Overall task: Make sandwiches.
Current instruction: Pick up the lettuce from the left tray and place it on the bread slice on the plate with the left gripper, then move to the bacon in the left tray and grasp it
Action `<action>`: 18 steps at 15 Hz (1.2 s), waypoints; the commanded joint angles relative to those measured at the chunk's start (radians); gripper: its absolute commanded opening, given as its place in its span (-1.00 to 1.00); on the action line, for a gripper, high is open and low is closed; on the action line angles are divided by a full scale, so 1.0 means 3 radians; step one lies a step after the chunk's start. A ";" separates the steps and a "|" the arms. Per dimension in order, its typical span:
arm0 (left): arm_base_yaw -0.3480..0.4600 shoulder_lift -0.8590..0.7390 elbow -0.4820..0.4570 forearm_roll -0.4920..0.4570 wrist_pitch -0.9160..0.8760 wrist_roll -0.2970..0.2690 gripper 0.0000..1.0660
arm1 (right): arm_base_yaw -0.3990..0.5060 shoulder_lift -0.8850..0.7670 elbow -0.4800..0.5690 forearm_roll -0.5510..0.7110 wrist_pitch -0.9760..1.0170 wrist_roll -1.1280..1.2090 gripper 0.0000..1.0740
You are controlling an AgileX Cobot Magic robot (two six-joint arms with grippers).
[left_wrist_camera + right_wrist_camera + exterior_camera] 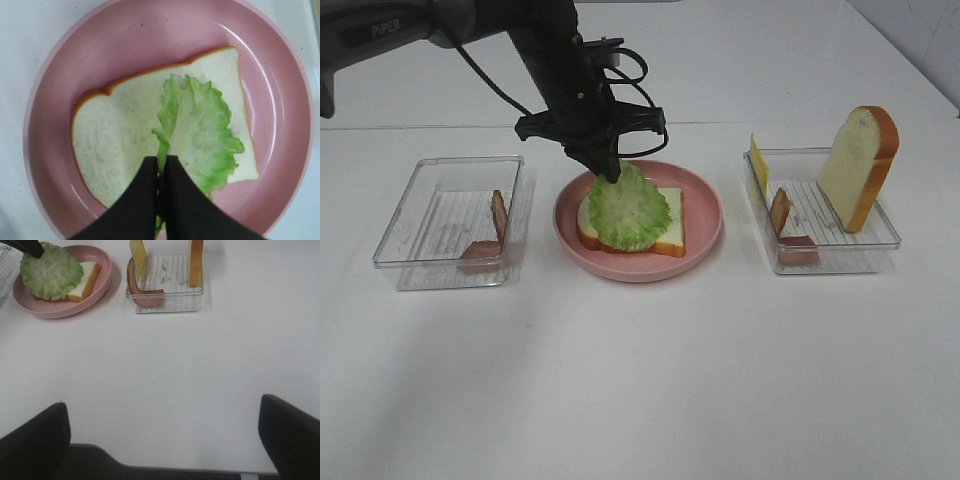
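Exterior high: I see the left gripper (610, 172) pressed together on the far edge of the lettuce leaf (630, 212). The leaf drapes over the bread slice (668, 228), which lies flat on the pink plate (708, 215). The leaf tilts, with its pinched edge raised and its near edge resting on the bread. Its long axis runs far-to-near; the bread's runs left-right.

Left wrist: the jaws pinch only a thin fold of the leaf's rim. The leaf sits toward one end of the bread and overhangs the crust. Risk, as I judge it: on release the leaf slides off-centre, or clings to the jaws and lifts away.

Right wrist: the right gripper (162, 412) is spread wide and empty over the table (175, 365), well apart from the plate.
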 commanded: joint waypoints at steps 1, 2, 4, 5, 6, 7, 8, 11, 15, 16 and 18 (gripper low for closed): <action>-0.0023 0.0027 0.0010 -0.0037 -0.0023 0.0043 -1.00 | -0.0023 -0.0083 0.0013 0.0013 0.0010 0.0030 0.83; -0.0023 0.0087 0.0010 -0.0070 0.0023 0.0040 -0.62 | -0.0023 -0.0083 0.0013 0.0027 0.0010 0.0030 0.83; -0.0023 0.0090 0.0010 -0.0067 0.0007 0.0040 -0.28 | -0.0023 -0.0083 0.0013 0.0070 0.0010 0.0030 0.83; -0.0023 0.0087 0.0010 -0.0050 0.0000 0.0040 -0.10 | -0.0023 -0.0083 0.0013 0.0117 0.0010 0.0030 0.83; -0.0023 0.0073 0.0010 -0.0030 0.0000 0.0040 -0.03 | -0.0023 -0.0083 0.0013 0.0140 0.0010 0.0030 0.83; -0.0023 0.0013 0.0010 0.0153 0.0007 0.0040 0.10 | -0.0023 -0.0083 0.0013 0.0163 0.0010 0.0030 0.83; -0.0023 -0.0013 0.0010 0.0207 0.0013 0.0040 0.13 | -0.0023 -0.0083 0.0013 0.0163 0.0010 0.0030 0.83; -0.0023 -0.0150 -0.0103 0.0367 0.0133 0.0040 0.31 | -0.0023 -0.0083 0.0013 0.0163 0.0010 0.0030 0.83; -0.0023 -0.0317 -0.0220 0.0467 0.0457 0.0050 0.31 | -0.0023 -0.0083 0.0013 0.0150 0.0007 0.0030 0.83; -0.0023 -0.0403 -0.0223 0.0540 0.0680 0.0050 0.31 | -0.0023 -0.0083 0.0013 0.0133 0.0007 0.0030 0.83; -0.0023 -0.0503 -0.0220 0.0533 0.0687 0.0043 0.31 | -0.0023 -0.0083 0.0013 0.0123 0.0007 0.0030 0.83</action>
